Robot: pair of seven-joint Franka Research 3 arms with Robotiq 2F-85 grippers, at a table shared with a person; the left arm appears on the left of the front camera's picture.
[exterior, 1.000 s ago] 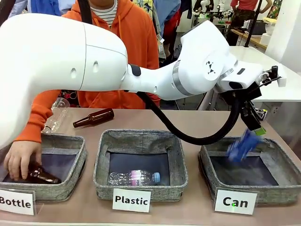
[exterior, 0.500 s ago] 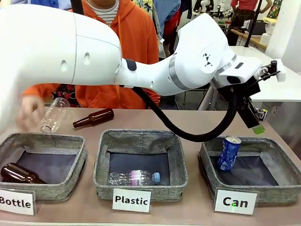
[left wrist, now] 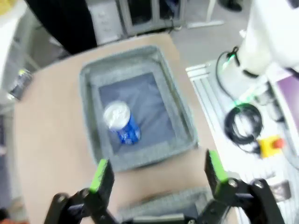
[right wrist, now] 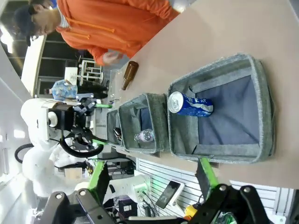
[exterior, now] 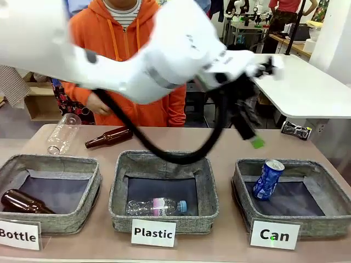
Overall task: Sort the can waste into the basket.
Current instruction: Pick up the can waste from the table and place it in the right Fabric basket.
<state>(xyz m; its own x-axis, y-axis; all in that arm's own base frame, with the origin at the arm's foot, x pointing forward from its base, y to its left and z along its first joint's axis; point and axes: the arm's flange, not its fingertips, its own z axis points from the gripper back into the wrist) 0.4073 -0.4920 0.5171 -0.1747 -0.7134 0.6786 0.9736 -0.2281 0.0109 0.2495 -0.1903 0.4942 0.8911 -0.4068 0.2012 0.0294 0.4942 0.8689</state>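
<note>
A blue can [exterior: 267,179] with a silver top stands upright near the far left corner of the grey basket [exterior: 239,189] behind the "Can" card [exterior: 274,235]. My left gripper [exterior: 253,138], blurred with motion, hangs open above the table just left of and behind that basket, holding nothing. In the left wrist view the green-padded fingers [left wrist: 100,175] stand wide apart over the table beside the basket [left wrist: 184,123], and the can [left wrist: 121,128] stands in it. In the right wrist view the right gripper [right wrist: 153,175] is open and empty, looking at the can [right wrist: 189,104] inside the basket [right wrist: 264,116].
The middle "Plastic" basket [exterior: 118,192] holds a clear bottle [exterior: 156,206]. The left "Bottle" basket [exterior: 93,189] holds a brown bottle [exterior: 24,201]. Another brown bottle [exterior: 109,137] and a clear bottle [exterior: 63,134] lie on the table behind them. A person in an orange hoodie [exterior: 126,38] stands at the far side.
The blue can fell from my left gripper into the "Can" basket and came to rest there. The left arm swung back to the left. The person's hand left the "Bottle" basket.
</note>
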